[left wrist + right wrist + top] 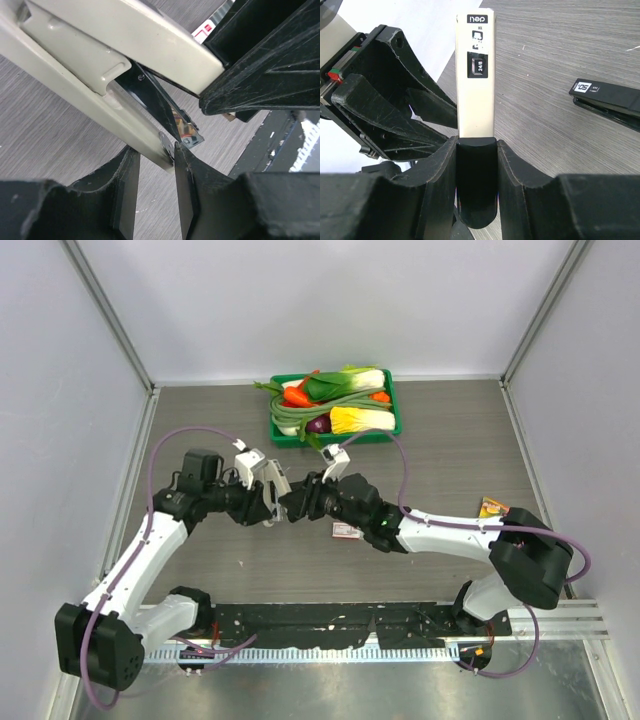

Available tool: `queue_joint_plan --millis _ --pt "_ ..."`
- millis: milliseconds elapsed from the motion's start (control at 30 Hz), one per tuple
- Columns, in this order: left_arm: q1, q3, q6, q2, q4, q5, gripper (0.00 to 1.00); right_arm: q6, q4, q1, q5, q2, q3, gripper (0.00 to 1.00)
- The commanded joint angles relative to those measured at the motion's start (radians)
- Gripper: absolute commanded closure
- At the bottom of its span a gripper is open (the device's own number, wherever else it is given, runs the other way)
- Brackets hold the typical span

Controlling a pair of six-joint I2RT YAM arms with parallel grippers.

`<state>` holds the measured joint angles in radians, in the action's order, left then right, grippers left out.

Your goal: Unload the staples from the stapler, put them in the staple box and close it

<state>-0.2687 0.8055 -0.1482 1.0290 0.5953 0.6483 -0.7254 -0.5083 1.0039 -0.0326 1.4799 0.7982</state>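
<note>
1. Item: cream plastic stapler with a black rear cap (pixel 475 75). It is held off the grey wood-grain counter (pixel 450 440), above its middle, between both arms. Its lid appears lifted away from its base.
2. Right tool (pixel 476 144): clamped on the black rear cap, one finger on each side. Treat this as your anchor and do not let it twist.
3. Left tool (pixel 156 155): narrow, with one pad (pixel 182 170) touching the base edge by the rivet. You cannot tell whether it has a grip.
4. Staples: none can be made out. They are probably inside the dark metal magazine rail (pixel 155 100), between lid and base.
5. Method: set your left pads on the rail rather than the base, and pull straight along its line.
6. Caution: tip the rail's mouth over bare counter, away from the flat black stapler (pixel 610 100) and the red-and-white staple box (pixel 347 531). Loose strips are small and easily lost.
</note>
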Motion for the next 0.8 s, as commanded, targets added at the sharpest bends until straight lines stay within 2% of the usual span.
queue_joint_plan --millis 0,167,200,233,300,433,567,767 --pt "-0.018 -0.012 -0.074 -0.02 -0.02 -0.102 0.64 -0.052 -0.184 0.009 0.071 -0.046 0.015 0.99" --pt "-0.061 -0.048 -0.186 -0.027 -0.028 -0.277 0.73 -0.014 -0.136 0.009 0.154 -0.069 -0.01 0.99" --pt "-0.09 -0.054 -0.197 -0.026 -0.031 -0.386 0.76 -0.005 -0.098 0.009 0.164 -0.084 -0.013 0.99" --pt "-0.11 -0.06 -0.214 -0.024 -0.032 -0.447 0.83 0.007 -0.078 0.009 0.184 -0.093 -0.023 0.99" --pt "-0.16 -0.074 -0.284 -0.024 -0.015 -0.571 0.87 0.035 -0.046 0.009 0.201 -0.116 -0.04 0.99" --pt "-0.178 -0.091 -0.314 -0.047 -0.014 -0.615 0.89 0.061 -0.016 0.009 0.207 -0.17 -0.096 0.99" --pt "-0.191 -0.106 -0.286 -0.043 -0.067 -0.636 0.97 0.087 0.025 0.009 0.22 -0.199 -0.108 0.99" --pt "-0.231 -0.118 -0.324 -0.032 -0.098 -0.726 1.0 0.198 0.174 0.009 0.272 -0.236 -0.082 0.99"
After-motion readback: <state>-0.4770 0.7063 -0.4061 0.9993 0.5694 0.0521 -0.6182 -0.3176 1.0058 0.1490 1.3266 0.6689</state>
